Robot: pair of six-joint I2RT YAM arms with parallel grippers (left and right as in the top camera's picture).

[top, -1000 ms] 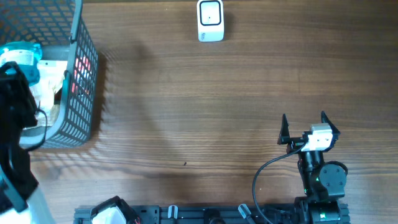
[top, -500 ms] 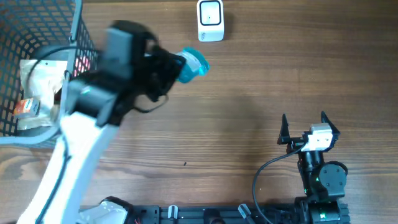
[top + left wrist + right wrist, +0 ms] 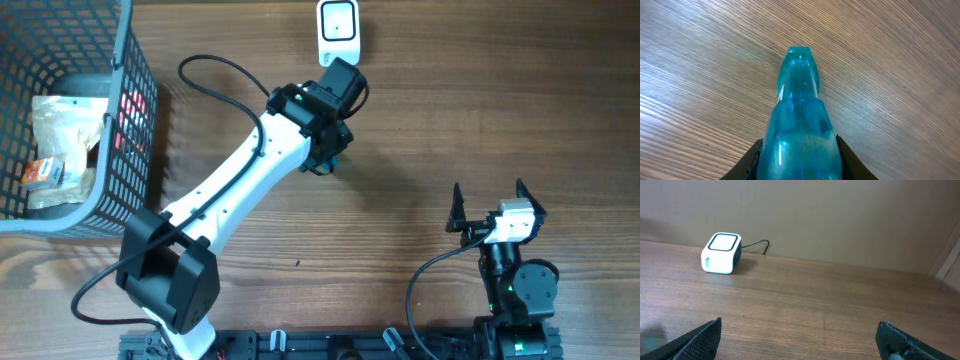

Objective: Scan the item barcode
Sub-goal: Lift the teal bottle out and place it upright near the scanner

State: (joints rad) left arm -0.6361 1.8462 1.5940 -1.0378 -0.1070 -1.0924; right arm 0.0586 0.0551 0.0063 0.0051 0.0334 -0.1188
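Teal bottle [image 3: 799,125] now out of basket [image 3: 136,130], near scanner [image 3: 338,32]

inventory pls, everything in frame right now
table: 1, brown wood, under everything
scanner: 1, white box, far edge, centre
basket: 1, grey-blue mesh, far left
pouch: 1, beige, inside basket
small packet: 1, orange and white, inside basket beside pouch
bottle: 1, translucent blue, near scanner, in left gripper
left gripper: 1, black on white arm, shut on bottle
right gripper: 1, black, open and empty, near right side
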